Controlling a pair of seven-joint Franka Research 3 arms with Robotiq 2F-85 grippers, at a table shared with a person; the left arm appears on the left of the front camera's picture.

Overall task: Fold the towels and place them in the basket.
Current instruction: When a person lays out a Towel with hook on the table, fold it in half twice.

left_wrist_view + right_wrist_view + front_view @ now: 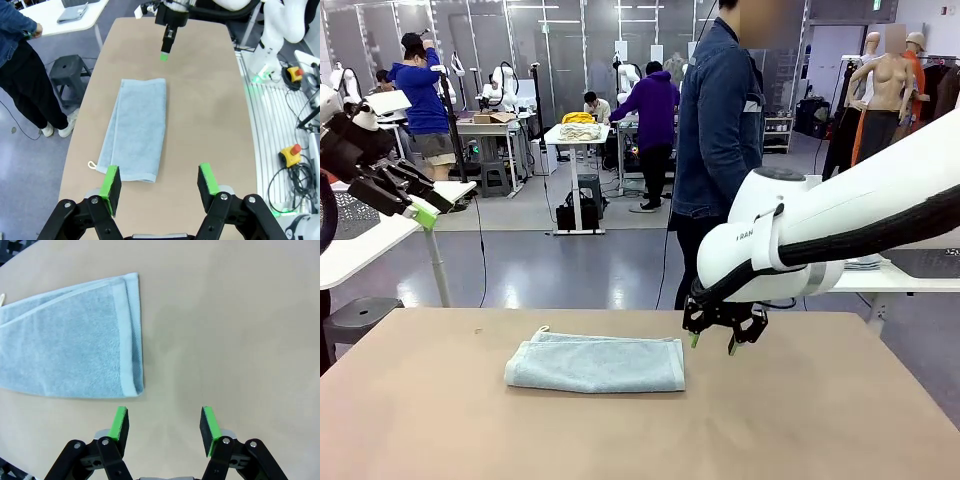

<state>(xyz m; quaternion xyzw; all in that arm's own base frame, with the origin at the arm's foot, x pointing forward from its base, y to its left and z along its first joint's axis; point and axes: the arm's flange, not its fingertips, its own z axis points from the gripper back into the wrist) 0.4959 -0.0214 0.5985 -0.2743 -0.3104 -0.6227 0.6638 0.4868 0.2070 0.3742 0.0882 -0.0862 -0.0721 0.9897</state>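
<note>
A pale blue-grey towel [597, 362] lies folded in half on the tan table [820, 420], its corner loop at the far left end. My right gripper [712, 343] hovers open just above the table, right beside the towel's right short edge. In the right wrist view the towel [65, 352] lies up and left of the open green-padded right gripper [164, 425], nothing between its fingers. My left gripper [420, 212] is raised high at the left, off the table. Its wrist view looks down on the towel [136, 127] past the open left gripper [159, 186]. Grey baskets are in view on the side tables at the left and right.
A person in a dark denim jacket [720, 120] stands at the table's far edge, turned sideways. A white side table [370, 250] and a dark stool [360, 315] stand at the left. Bare tabletop surrounds the towel.
</note>
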